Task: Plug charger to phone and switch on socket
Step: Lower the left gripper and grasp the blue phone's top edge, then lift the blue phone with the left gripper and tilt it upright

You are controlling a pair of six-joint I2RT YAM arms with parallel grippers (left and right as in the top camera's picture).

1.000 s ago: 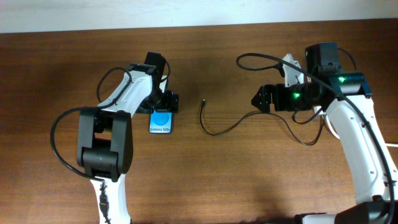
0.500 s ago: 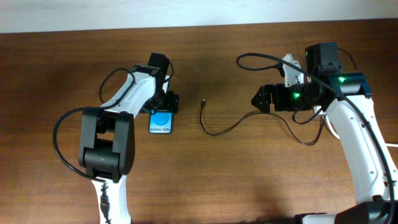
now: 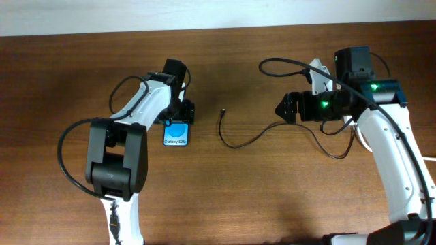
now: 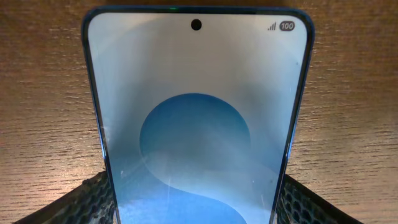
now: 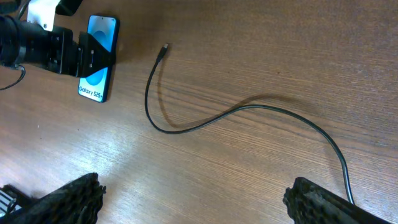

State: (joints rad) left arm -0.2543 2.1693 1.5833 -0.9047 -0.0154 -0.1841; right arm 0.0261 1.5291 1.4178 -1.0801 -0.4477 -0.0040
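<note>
My left gripper (image 3: 178, 113) grips the middle of the phone (image 3: 176, 134), fingers (image 4: 87, 202) against both long edges. The phone lies flat, screen up, left of centre on the table (image 3: 225, 197). My right gripper (image 3: 281, 107) hovers at the right, fingers (image 5: 65, 196) spread wide and empty, while the charger (image 3: 240, 141) lies between the arms, its plug tip (image 3: 223, 113) near the phone's right side, not touching it.

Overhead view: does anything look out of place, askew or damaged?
Nothing stands out. The phone lies flat between the fingers of the left gripper; the charger lies loose in a curve on the table, not yet plugged in.
</note>
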